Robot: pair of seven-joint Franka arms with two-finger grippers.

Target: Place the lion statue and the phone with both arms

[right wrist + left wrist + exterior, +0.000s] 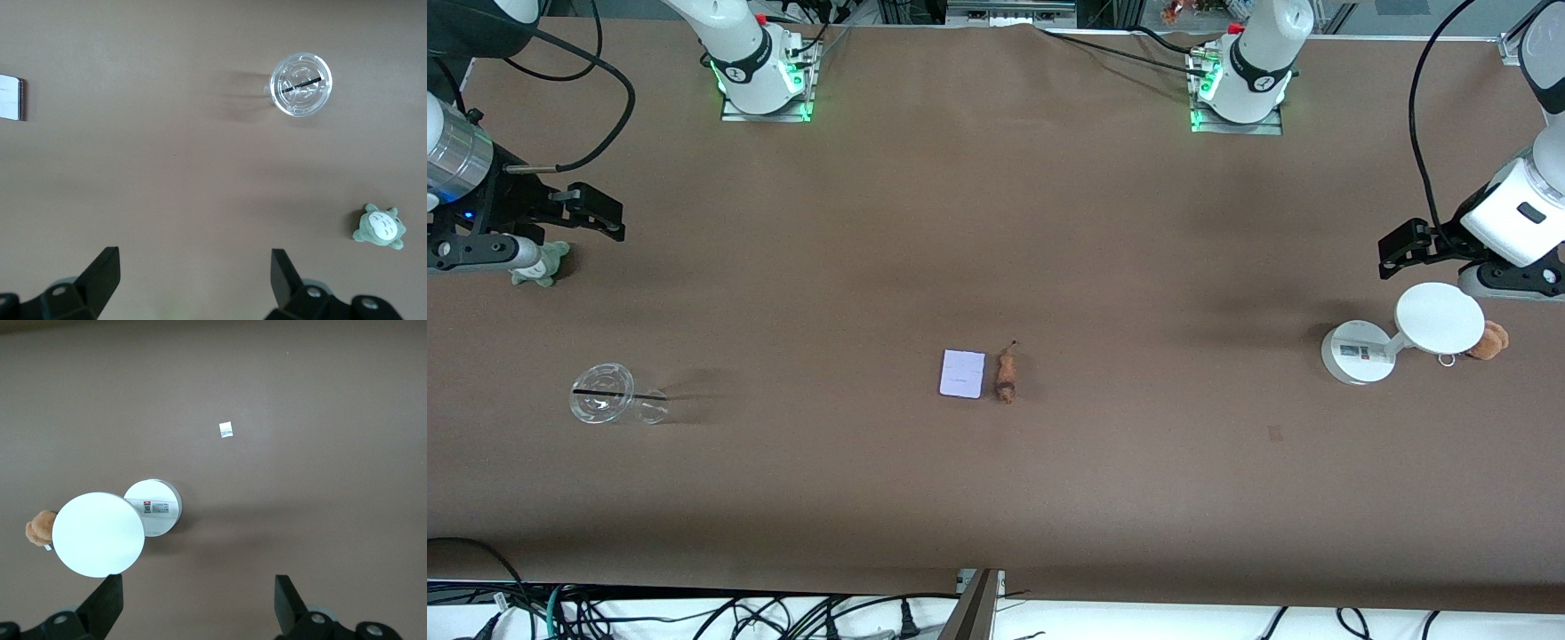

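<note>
The phone (963, 373), a flat pale rectangle, lies in the middle of the table. The lion statue (1006, 376), small and orange-brown, lies right beside it toward the left arm's end. An edge of the phone (11, 97) also shows in the right wrist view. My left gripper (1402, 249) (199, 607) hangs open and holds nothing, over the table by the white stand. Above the right arm's end, my right gripper (598, 213) (195, 283) is open too, with only bare table between its fingers. Both grippers are far from the two objects.
A white round-based stand (1405, 336) (153, 508) with a tan plush (1489, 340) (40, 528) beside it stands at the left arm's end. A clear cup (605, 404) (300, 85) and a grey-green plush (543, 265) (379, 227) are at the right arm's end.
</note>
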